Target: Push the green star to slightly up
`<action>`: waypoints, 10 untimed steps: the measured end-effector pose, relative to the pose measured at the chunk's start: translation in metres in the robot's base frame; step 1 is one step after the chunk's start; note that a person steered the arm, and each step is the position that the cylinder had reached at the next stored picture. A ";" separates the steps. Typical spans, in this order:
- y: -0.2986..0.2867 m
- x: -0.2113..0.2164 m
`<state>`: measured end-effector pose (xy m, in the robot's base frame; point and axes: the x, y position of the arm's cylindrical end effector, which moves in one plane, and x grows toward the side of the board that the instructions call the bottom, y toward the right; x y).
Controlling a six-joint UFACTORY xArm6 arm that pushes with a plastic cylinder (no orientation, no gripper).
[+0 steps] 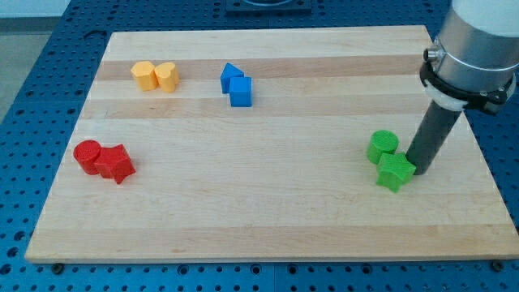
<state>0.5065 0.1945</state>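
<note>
Eight small blocks lay on the wooden surface [268, 219], in four pairs by colour; the arm's upper housing was cut off by the view's top and right edges, so only its pale collar and the dark rod showed; the rod's lower end sat just behind the green star's right edge, so whether it actually touched the block was hard to tell, though the two looked to be in contact. My tip [418, 171], the end effector, was a plain rod with nothing to spread or press together, and it held nothing; it stood at the green star's [395, 171] upper right, near the surface's right side. The green cylinder [382, 147] sat just above and to the left of the star, touching or nearly so, and left of the rod; near the view's top left sat two yellow blocks [155, 76] side by side, their shapes unclear; right of them sat a blue triangle [230, 75] against a blue cube [240, 92]; at the view's left a red cylinder [87, 156] touched a red star [116, 164].
</note>
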 end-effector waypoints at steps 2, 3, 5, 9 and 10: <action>-0.046 0.001; -0.055 0.001; 0.019 0.019; -0.099 0.039; -0.116 0.038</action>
<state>0.5450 0.0785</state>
